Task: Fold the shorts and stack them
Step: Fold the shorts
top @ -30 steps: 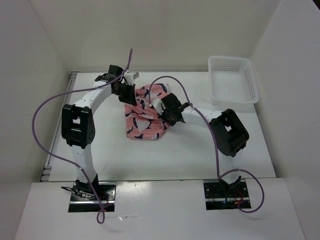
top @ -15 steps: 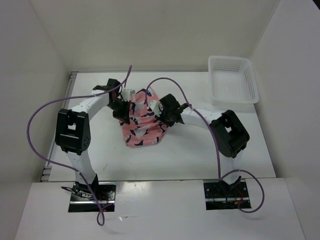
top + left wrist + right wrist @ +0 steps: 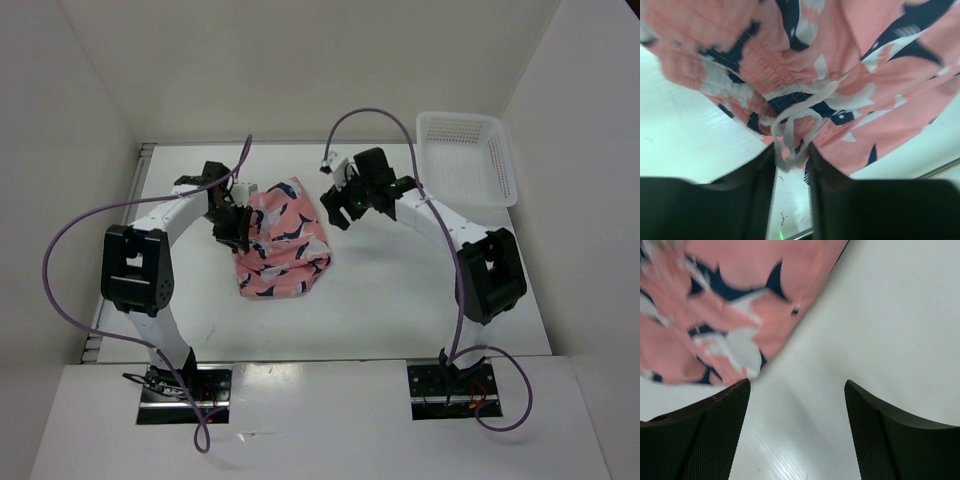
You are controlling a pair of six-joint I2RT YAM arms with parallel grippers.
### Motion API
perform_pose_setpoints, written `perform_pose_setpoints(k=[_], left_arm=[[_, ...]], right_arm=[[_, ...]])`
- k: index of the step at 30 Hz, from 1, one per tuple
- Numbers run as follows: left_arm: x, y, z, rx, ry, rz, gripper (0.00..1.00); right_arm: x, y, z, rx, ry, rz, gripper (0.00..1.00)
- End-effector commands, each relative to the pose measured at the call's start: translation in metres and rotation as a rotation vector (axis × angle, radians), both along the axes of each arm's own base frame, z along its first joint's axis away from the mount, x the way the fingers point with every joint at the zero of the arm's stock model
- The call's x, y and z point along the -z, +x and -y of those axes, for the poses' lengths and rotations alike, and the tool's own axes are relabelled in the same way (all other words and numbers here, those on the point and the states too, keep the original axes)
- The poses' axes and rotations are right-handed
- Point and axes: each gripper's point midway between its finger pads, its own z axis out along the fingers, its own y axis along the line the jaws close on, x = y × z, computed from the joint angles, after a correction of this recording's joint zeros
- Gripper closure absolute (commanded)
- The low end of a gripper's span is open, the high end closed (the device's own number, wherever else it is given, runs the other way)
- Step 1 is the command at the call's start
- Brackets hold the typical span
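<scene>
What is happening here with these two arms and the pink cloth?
Two robot arms are folding salmon-pink whale-print shorts on the table. The left gripper sits at their left edge with the drawstring loop between its fingers; whether it grips is unclear. The right gripper is open and empty, off to the cloth's right.

Bright, even light, faint soft shadows, overhead view sharp, wrist views blurred

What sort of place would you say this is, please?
Likely a robotics lab test cell: a white table enclosed by plain white panels, a left arm and right arm bolted at its edge.
</scene>
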Motion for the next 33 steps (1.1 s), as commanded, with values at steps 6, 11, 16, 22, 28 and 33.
perform_pose_setpoints(k=[6,11,16,22,28,33], left_arm=[[-0.067,0.089,-0.024,-0.079,-0.056,0.289,0.43],[-0.014,0.123,-0.048,-0.133,0.053,0.273,0.41],[0.014,0.138,-0.052,-0.141,0.077,0.256,0.40],[0.036,0.136,-0.039,-0.112,0.068,0.219,0.60],[0.046,0.157,-0.021,-0.080,0.025,0.238,0.86],[0.037,0.182,0.007,-0.027,-0.030,0.283,0.87]], right_arm=[[0.013,0.027,-0.043,0.225,0.286,-0.254,0.20],[0.066,0.011,-0.035,0.280,0.235,-0.371,0.20],[0.088,-0.007,-0.030,0.276,0.211,-0.438,0.24],[0.098,-0.038,-0.033,0.231,0.241,-0.551,0.61],[0.104,-0.044,-0.031,0.243,0.233,-0.574,0.99],[0.097,-0.029,-0.020,0.254,0.228,-0.522,1.00]])
